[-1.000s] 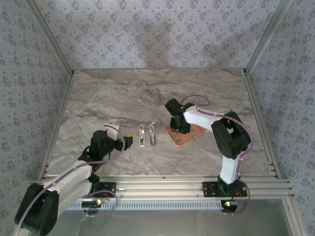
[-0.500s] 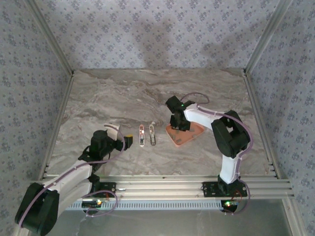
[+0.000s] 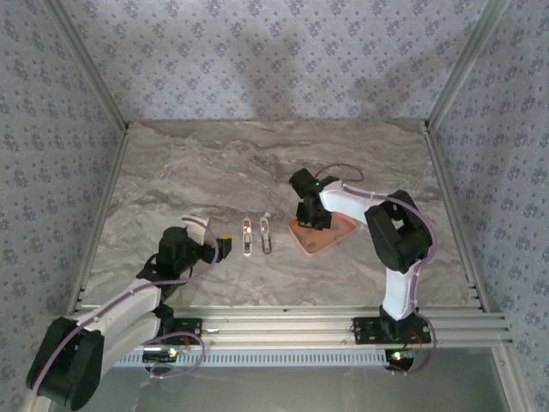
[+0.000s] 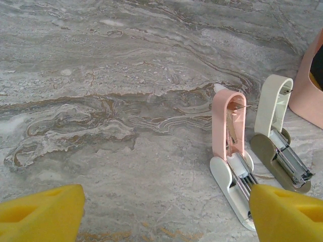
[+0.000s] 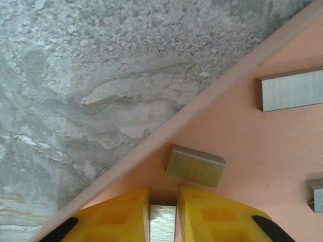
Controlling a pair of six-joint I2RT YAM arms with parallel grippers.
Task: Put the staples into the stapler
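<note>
Right gripper (image 5: 163, 204), nearly closed, pinches one staple strip (image 5: 163, 226) in the pink tray (image 5: 242, 146) — three more strips (image 5: 195, 166) lie loose. Left gripper (image 4: 164, 217) gapes wide, empty — two opened staplers (image 4: 229, 146) ahead.

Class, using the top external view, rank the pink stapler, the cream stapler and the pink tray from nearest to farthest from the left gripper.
1. The pink stapler, just to the right of the left gripper.
2. The cream stapler, beside the pink one, on its far side from the gripper.
3. The pink tray, farthest, further right again.
</note>
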